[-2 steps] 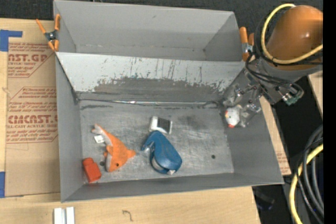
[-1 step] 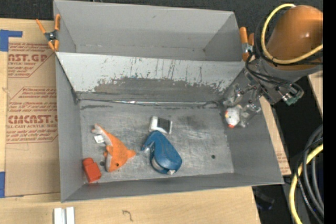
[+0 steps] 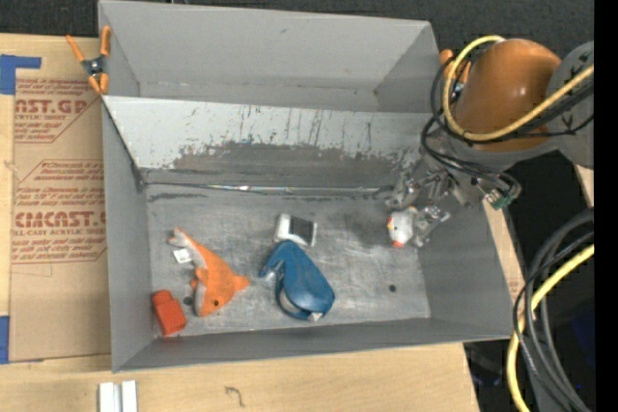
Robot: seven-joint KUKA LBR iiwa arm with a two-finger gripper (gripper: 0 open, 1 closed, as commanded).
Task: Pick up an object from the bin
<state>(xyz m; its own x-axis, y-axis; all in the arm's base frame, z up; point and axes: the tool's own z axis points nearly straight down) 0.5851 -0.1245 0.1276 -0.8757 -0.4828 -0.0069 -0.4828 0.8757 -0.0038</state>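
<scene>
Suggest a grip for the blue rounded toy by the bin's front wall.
Take the blue rounded toy at its broad middle, probably from straight above, closing across its short width. It lies flat, long axis upper left to lower right, with bare grey metal bin floor on both long sides. Avoid its upper end; a small white block sits close.
</scene>
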